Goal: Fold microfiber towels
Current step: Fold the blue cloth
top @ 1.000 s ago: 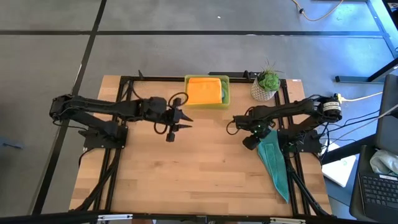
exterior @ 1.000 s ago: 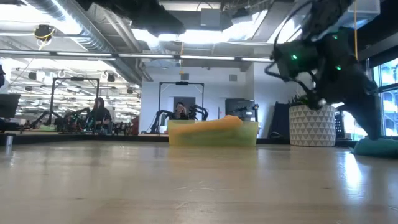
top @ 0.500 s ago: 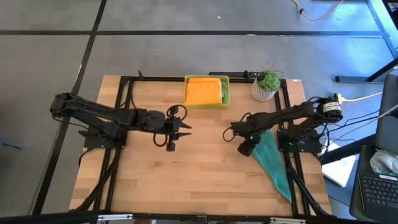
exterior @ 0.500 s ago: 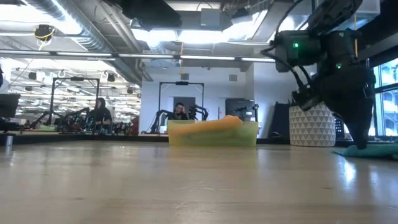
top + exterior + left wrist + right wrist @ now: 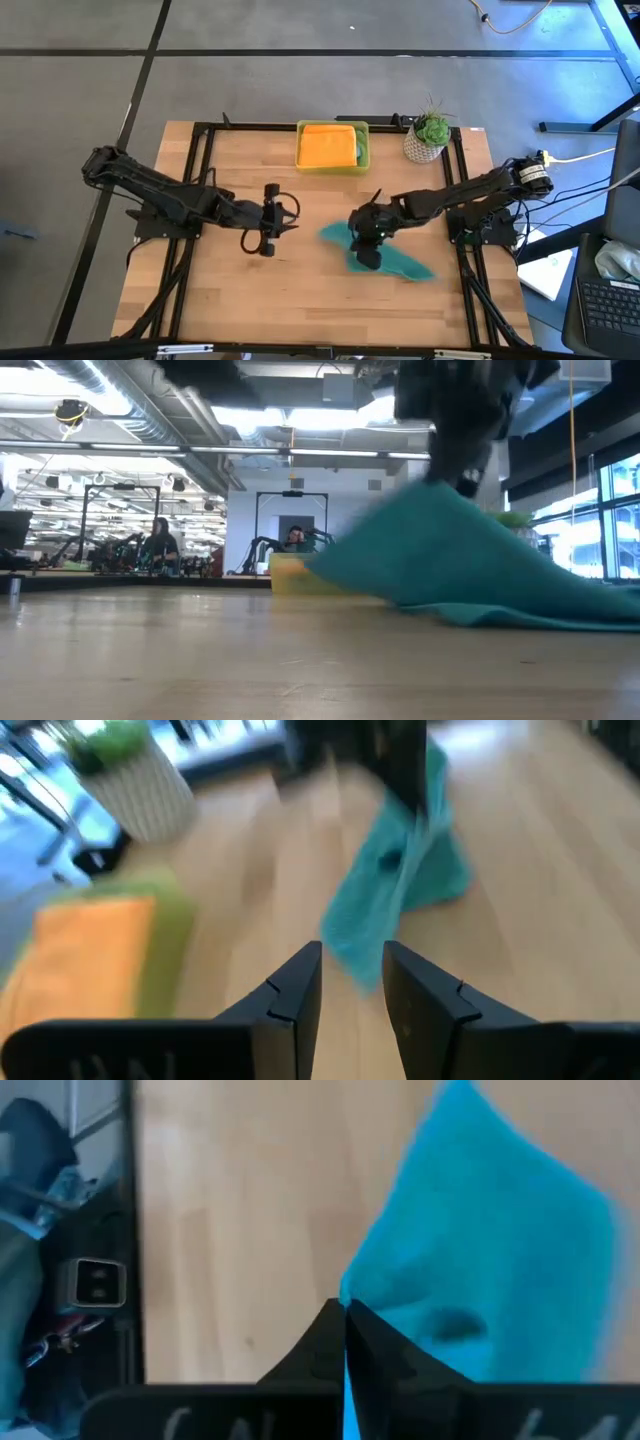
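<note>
Here, teal towel (image 5: 385,255) mid-table, clear of edges.

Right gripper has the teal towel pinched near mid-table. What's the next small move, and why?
Probably lower the right gripper and let the teal towel settle flat on the table. It is shut on one edge, the cloth hangs crumpled, and the left gripper waits beside it, open, holding nothing.

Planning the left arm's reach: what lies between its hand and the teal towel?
Only bare wood, the high view shows: between the left hand and the teal towel, pinched by the right hand, the table is bare.
</note>
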